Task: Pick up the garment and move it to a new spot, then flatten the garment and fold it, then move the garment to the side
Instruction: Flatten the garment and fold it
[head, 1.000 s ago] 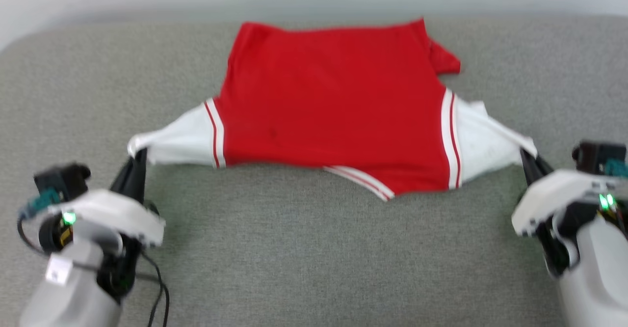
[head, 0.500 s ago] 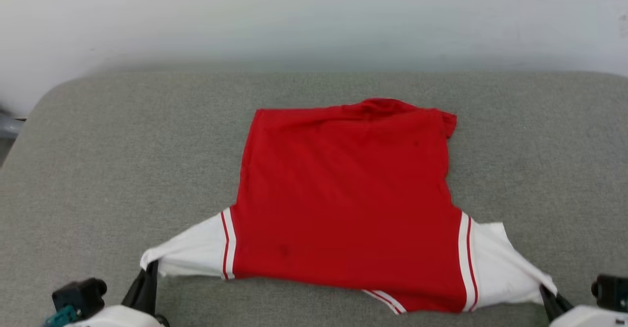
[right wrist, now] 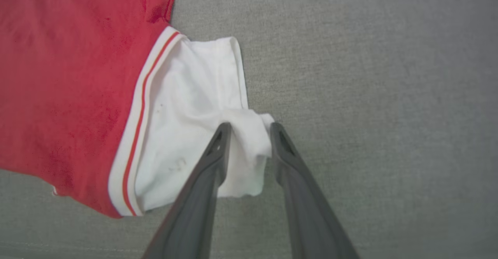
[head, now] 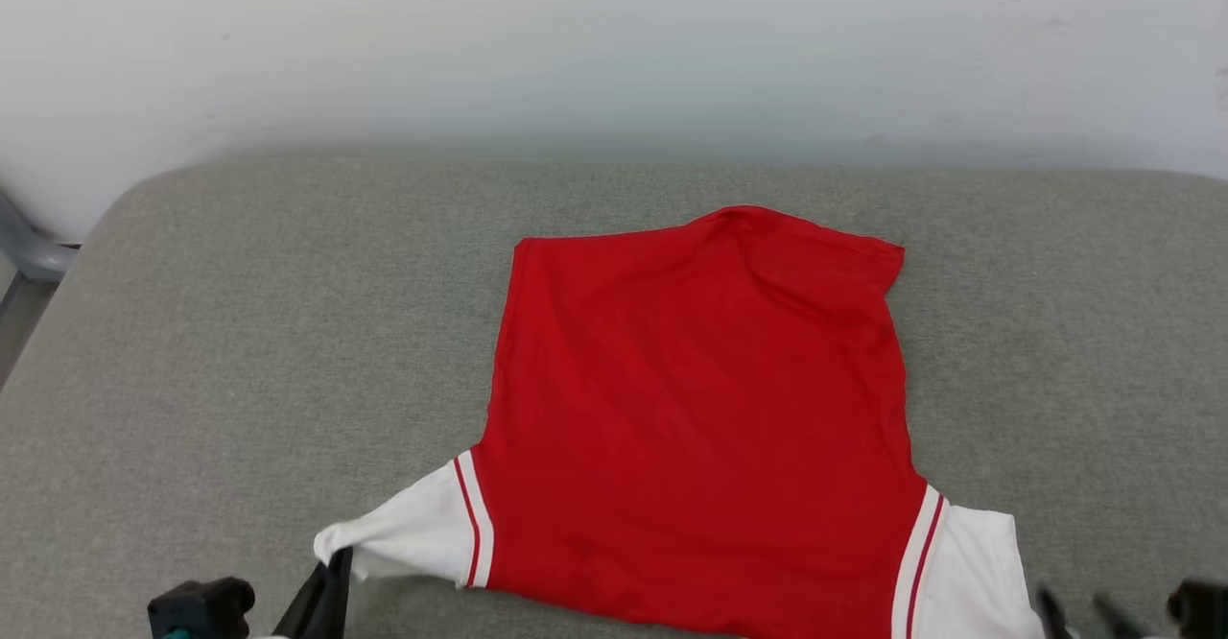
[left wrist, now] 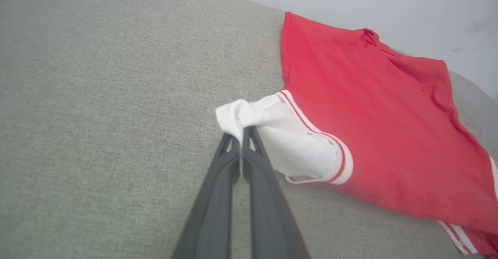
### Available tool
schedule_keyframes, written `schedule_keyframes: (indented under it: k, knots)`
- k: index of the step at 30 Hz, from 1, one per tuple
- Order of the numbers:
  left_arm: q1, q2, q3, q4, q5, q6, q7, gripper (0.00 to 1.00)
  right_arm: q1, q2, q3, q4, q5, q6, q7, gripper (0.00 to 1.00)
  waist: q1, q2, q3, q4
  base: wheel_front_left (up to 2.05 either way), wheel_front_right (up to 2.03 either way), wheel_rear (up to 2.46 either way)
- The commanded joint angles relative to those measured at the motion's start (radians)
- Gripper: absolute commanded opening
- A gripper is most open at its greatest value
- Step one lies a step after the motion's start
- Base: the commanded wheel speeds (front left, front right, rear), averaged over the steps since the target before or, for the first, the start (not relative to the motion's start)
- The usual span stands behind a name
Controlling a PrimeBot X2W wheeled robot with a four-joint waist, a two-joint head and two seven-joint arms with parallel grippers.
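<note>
Red thin-fabric jersey (head: 700,409) with white sleeves and red-white stripe trim lies spread flat on a grey woven cushioned surface (head: 240,332), with a pale wall (head: 576,44) behind. At the head view's bottom edge, the left gripper (head: 331,572) meets the left sleeve tip, and the right gripper (head: 1079,615) is blurred beside the right sleeve. The left wrist view shows the left gripper (left wrist: 241,136) pinched tight on the bunched white sleeve end. The right wrist view shows the right gripper (right wrist: 250,128) with fingers parted and a loose sleeve corner lying unclamped between them.
</note>
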Motion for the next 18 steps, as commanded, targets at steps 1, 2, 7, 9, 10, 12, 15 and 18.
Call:
schedule_keyframes:
  k: [1,2,7,9,10,12,15,18]
  knots:
    - [-0.024,0.003,-0.002,-0.011,0.009,-0.002,-0.001,0.00,-0.050,0.000,-0.011,-0.016,0.010,-0.001,-0.050,1.00,0.0002,-0.0001,0.004,0.005,0.00,0.00,0.00]
    - [-0.032,0.001,-0.006,-0.017,0.012,-0.004,-0.001,0.00,-0.075,-0.001,-0.021,-0.016,0.011,-0.001,-0.086,1.00,0.0002,-0.0001,0.008,0.009,0.00,0.00,0.00]
    - [-0.079,-0.006,-0.009,-0.047,0.029,-0.009,-0.013,0.00,-0.232,0.000,-0.047,0.029,-0.020,-0.001,-0.197,1.00,0.0002,-0.0001,0.046,0.034,0.00,0.00,0.00]
    - [-0.101,-0.010,-0.009,-0.058,0.034,-0.016,-0.021,0.00,-0.314,0.000,-0.065,0.066,-0.033,-0.001,-0.204,1.00,0.0002,-0.0001,0.072,0.047,0.00,0.00,0.00]
    - [-0.114,-0.013,-0.010,-0.063,0.037,-0.019,-0.024,0.00,-0.358,0.000,-0.076,0.088,-0.035,-0.001,-0.200,1.00,0.0002,-0.0001,0.086,0.056,0.00,0.00,0.00]
    - [-0.144,-0.023,-0.016,-0.072,0.038,-0.036,-0.029,0.00,-0.446,-0.018,-0.099,0.141,-0.040,-0.001,-0.179,1.00,0.0002,-0.0001,0.122,0.079,0.00,0.00,0.00]
    - [-0.209,-0.039,-0.028,-0.063,0.044,-0.068,-0.038,0.00,-0.579,-0.049,-0.119,0.231,-0.047,-0.001,-0.118,1.00,0.0002,-0.0001,0.182,0.120,0.00,0.00,0.00]
    - [-0.276,-0.064,-0.042,-0.038,0.050,-0.102,-0.048,0.00,-0.708,-0.086,-0.125,0.322,-0.054,-0.001,-0.022,1.00,0.0002,-0.0001,0.240,0.157,0.00,0.00,0.00]
